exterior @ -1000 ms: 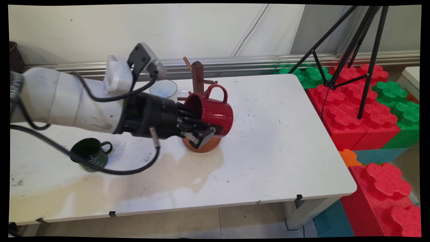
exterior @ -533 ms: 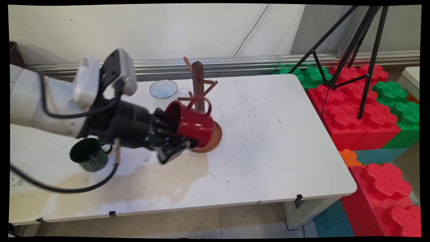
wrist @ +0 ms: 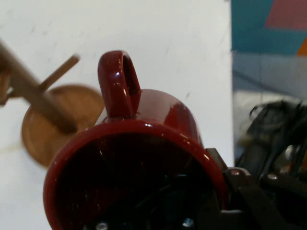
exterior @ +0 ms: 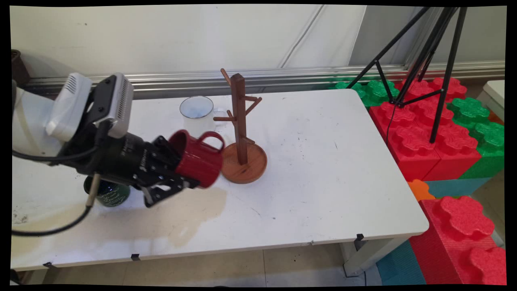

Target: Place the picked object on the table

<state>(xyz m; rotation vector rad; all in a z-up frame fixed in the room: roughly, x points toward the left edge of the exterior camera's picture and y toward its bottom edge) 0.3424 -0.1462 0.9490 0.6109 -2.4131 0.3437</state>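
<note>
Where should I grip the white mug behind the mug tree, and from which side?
Take the white mug by its rim wall, coming from above, probably at the left side. It stands upright with its mouth open upward. Its handle points right toward the mug tree, whose pegs crowd that side. The gripper is shut on the red mug now.

there were three mugs in all: one red mug (exterior: 200, 159), one white mug (exterior: 198, 114) and one dark green mug (exterior: 111, 195). there was one wooden mug tree (exterior: 241, 133), standing on the one white table (exterior: 323, 182). one black tripod (exterior: 424, 60) stood to the right. the big foam blocks (exterior: 444, 133) at the right, red, green, blue and orange, were too overlapped to count.
</note>
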